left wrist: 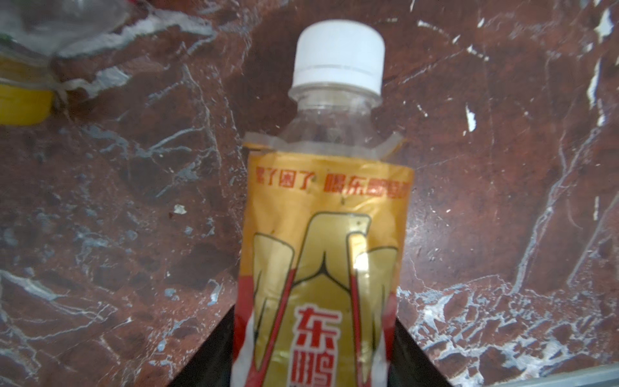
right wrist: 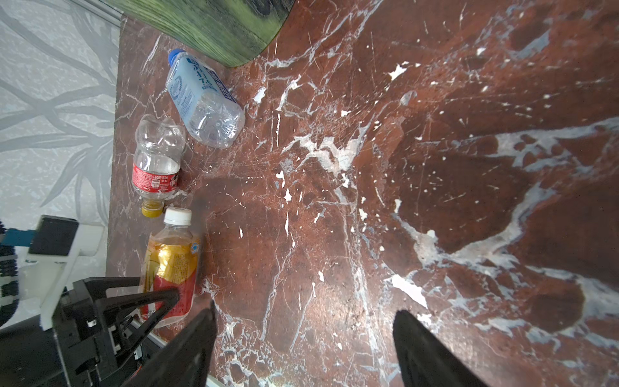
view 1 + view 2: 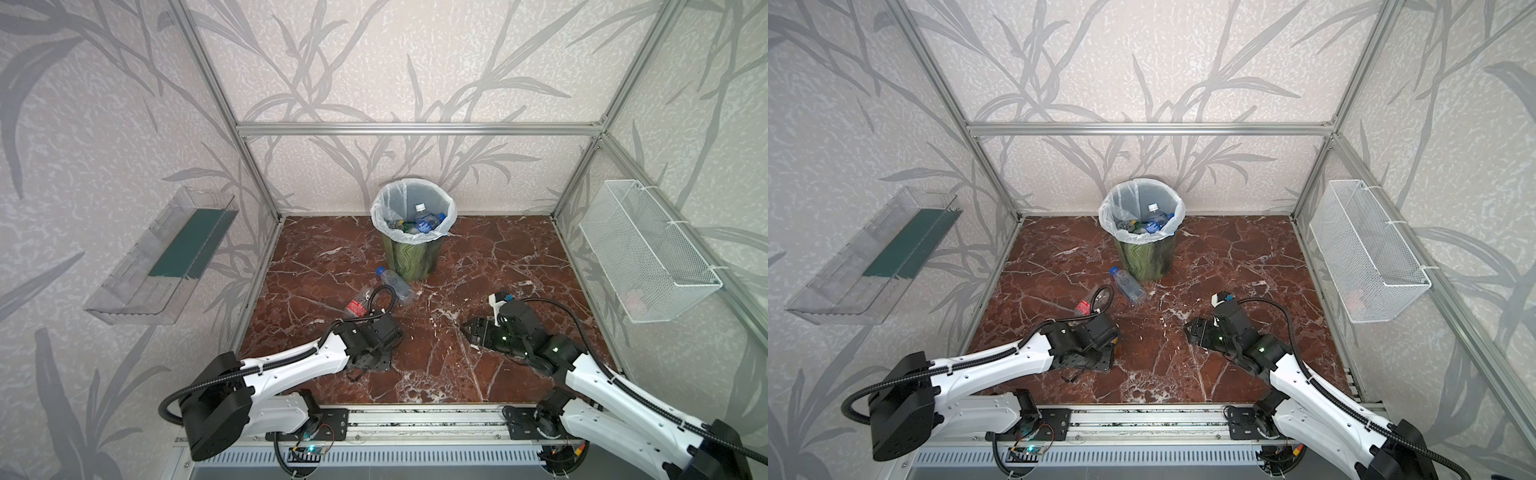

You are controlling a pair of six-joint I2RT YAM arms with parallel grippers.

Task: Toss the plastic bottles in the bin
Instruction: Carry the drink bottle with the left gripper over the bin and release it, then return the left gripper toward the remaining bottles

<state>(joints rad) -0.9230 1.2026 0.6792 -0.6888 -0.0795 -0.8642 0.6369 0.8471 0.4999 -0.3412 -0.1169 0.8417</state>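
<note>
An amber bottle with a gold and red label and a white cap lies low over the red marble floor. My left gripper is shut on its lower body, one jaw on each side. The right wrist view shows the same bottle with a black finger across it. A red-labelled bottle and a clear blue-capped bottle lie between the left arm and the bin. The bin stands at the back with several bottles inside. My right gripper is open over bare floor.
A clear plastic tray hangs on the left wall. A white wire-mesh basket hangs on the right wall. An aluminium rail carries both arm bases along the front edge, and frame posts stand at the corners.
</note>
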